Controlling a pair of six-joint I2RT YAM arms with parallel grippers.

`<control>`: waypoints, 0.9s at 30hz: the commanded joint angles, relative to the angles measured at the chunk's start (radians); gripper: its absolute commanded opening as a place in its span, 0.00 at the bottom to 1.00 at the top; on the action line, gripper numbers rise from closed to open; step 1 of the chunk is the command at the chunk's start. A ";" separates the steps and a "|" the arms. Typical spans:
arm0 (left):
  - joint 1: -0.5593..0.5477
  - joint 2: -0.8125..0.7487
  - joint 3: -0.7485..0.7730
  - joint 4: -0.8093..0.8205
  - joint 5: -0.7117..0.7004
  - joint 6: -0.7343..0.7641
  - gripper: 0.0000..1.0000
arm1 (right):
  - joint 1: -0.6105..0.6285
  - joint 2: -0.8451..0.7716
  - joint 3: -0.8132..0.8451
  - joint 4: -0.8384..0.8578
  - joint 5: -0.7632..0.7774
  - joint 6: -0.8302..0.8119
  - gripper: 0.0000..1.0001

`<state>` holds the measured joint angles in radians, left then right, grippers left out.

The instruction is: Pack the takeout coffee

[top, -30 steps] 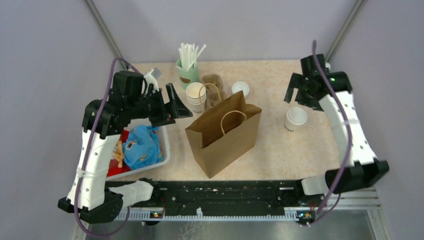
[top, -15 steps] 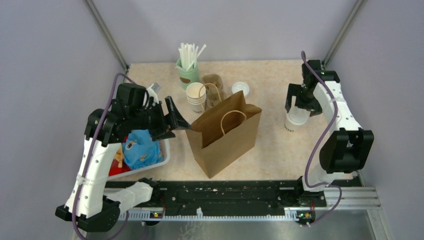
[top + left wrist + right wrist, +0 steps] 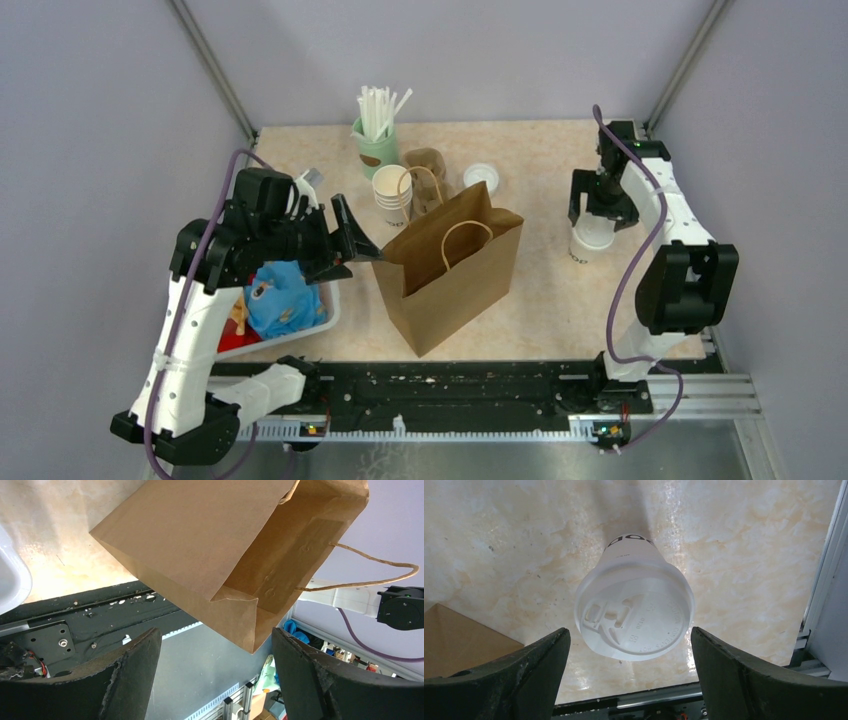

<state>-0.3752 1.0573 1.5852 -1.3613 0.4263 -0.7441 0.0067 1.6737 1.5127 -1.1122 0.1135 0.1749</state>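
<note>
Right gripper jaws apart, 1 finger either side of upright takeout coffee, left gripper open, empty, facing paper bag

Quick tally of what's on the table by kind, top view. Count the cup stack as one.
Lidded coffee cup: 1
Stack of lidless cups: 1
Brown paper bag: 1
Green straw holder: 1
Pulp carrier: 1
Loose white lid: 1
White bin: 1
Total: 7
</note>
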 commanded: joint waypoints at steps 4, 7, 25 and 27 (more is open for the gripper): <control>0.001 -0.012 -0.006 0.027 0.020 -0.017 0.87 | -0.045 0.004 0.014 0.032 0.007 -0.011 0.86; 0.002 -0.008 -0.006 0.029 0.022 -0.014 0.87 | -0.049 0.002 0.009 0.035 0.000 -0.011 0.85; 0.002 0.017 0.006 0.030 0.040 0.015 0.87 | -0.054 0.004 -0.033 0.055 -0.027 -0.017 0.84; 0.001 0.018 0.006 0.029 0.041 0.016 0.86 | -0.053 0.010 -0.034 0.056 -0.028 -0.017 0.84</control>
<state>-0.3752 1.0763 1.5818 -1.3544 0.4351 -0.7414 -0.0360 1.6791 1.4796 -1.0779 0.0856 0.1741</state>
